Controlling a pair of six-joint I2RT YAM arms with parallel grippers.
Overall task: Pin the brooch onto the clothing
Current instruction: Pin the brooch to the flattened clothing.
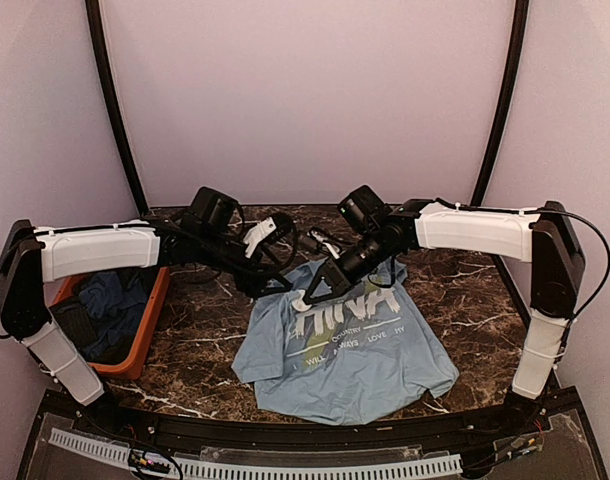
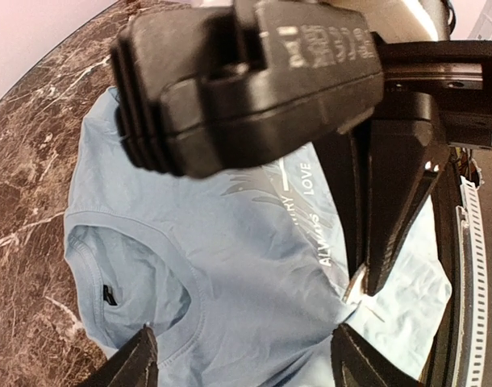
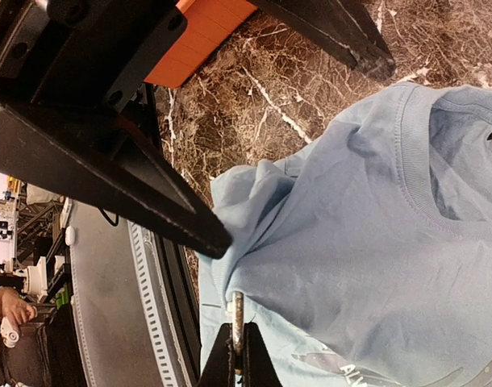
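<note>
The light blue T-shirt (image 1: 355, 370) with white lettering lies flat on the marble table, collar at the shirt's far edge. My right gripper (image 3: 237, 343) is shut on the brooch (image 3: 237, 318), a thin greyish metal disc seen edge-on. The disc touches the shirt (image 3: 375, 226) near the left shoulder fold. In the left wrist view the right gripper (image 2: 373, 278) holds the brooch (image 2: 354, 285) against the shirt (image 2: 230, 242) beside the chest text. My left gripper (image 2: 246, 355) is open just above the cloth below the collar. Its fingers (image 3: 149, 193) straddle that spot. Both grippers meet above the shirt's upper part (image 1: 295, 280).
An orange bin (image 1: 150, 320) holding darker blue garments (image 1: 105, 300) stands at the left, under the left arm; it also shows in the right wrist view (image 3: 202, 40). Dark marble table (image 1: 465, 290) surrounds the shirt. The slotted white front rail (image 1: 285, 468) runs along the near edge.
</note>
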